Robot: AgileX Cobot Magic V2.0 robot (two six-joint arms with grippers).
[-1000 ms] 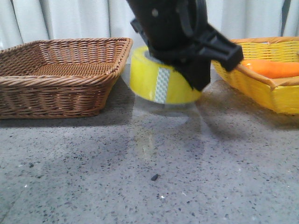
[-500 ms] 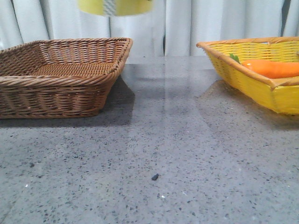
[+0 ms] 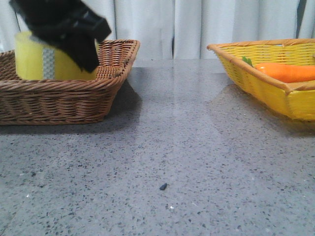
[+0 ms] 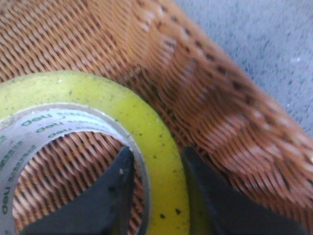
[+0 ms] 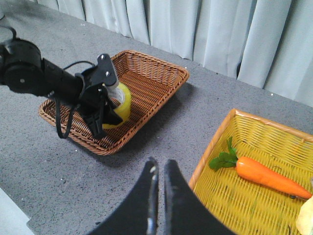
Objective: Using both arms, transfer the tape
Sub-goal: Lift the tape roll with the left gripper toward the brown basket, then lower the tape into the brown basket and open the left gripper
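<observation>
The tape point(image 3: 42, 61) is seen inside the brown basket point(image 3: 74, 101), clamped by the left gripper point(image 3: 74, 37). Half a second ago only the lower edge of the roll was visible at the top of the front view, above the basket's right end, and no arm was in the picture; a second ago the roll was held low over the table point(image 3: 172, 162) between the two baskets. The roll has thus been carried leftwards and lowered into the brown basket.

In the left wrist view the roll's wall point(image 4: 156, 147) is gripped between the two fingers point(image 4: 115, 196): one finger is placed inside the white core, the other outside against the yellow winding. The basket's woven floor point(image 4: 73, 161) is seen through the core, directly beneath the gripper, and the basket's side wall rises just beside the outer finger. Whether the roll rests on the floor or hangs just above it cannot be told.

In the right wrist view the right gripper point(image 5: 158, 178) is shown with its fingers pressed nearly together and nothing between them, poised above bare table. From it, the left arm point(image 5: 44, 78) and the tape point(image 5: 120, 105) are seen well apart, over the brown basket point(image 5: 146, 98). The yellow basket point(image 5: 254, 196) lies near it on the other side, with the carrot point(image 5: 266, 176) lying inside. The yellow basket and carrot are unchanged across the front pictures.
</observation>
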